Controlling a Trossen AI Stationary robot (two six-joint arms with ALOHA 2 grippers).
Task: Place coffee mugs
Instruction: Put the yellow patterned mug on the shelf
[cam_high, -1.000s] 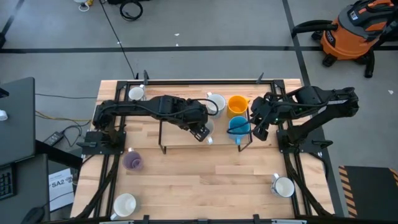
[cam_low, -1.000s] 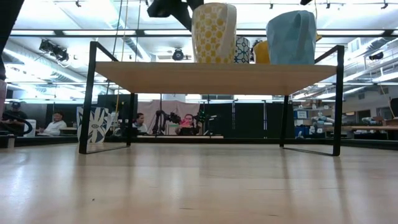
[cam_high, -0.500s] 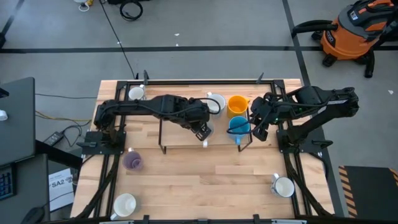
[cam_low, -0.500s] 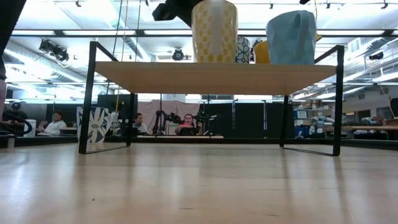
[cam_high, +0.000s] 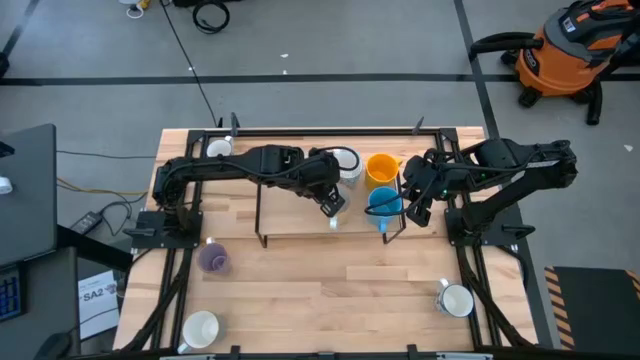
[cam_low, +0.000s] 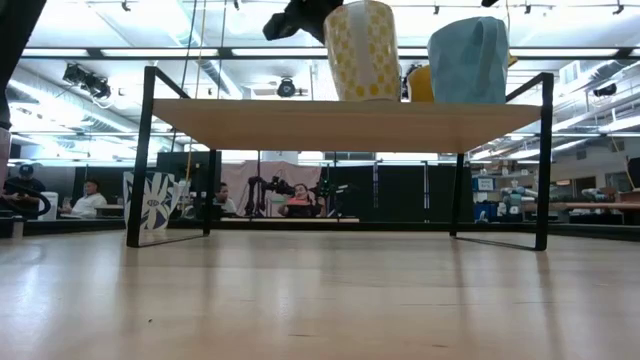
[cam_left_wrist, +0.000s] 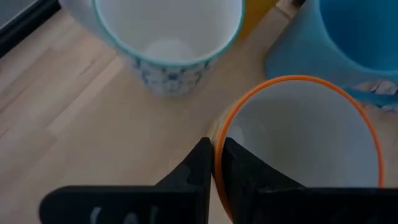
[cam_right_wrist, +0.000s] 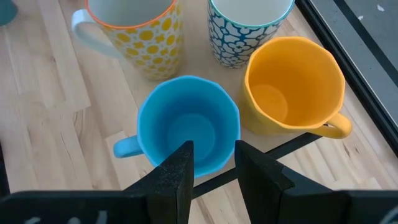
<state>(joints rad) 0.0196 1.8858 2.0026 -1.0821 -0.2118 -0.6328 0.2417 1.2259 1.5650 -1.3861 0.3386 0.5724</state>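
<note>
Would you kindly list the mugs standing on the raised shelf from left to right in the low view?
Yellow-dotted mug → orange mug → blue mug.

Bright, even overhead light; left wrist view blurred, perhaps too close.

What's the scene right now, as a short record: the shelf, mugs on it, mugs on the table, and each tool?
shelf: wooden shelf on black legs
mugs on shelf: yellow-dotted mug, blue mug, orange-yellow mug, blue-patterned mug
mugs on table, high view: purple mug, upper-left white mug, lower-left white mug, lower-right white mug
left tool: pinching yellow-dotted mug's rim; mug slightly tilted
right tool: above blue mug
</note>
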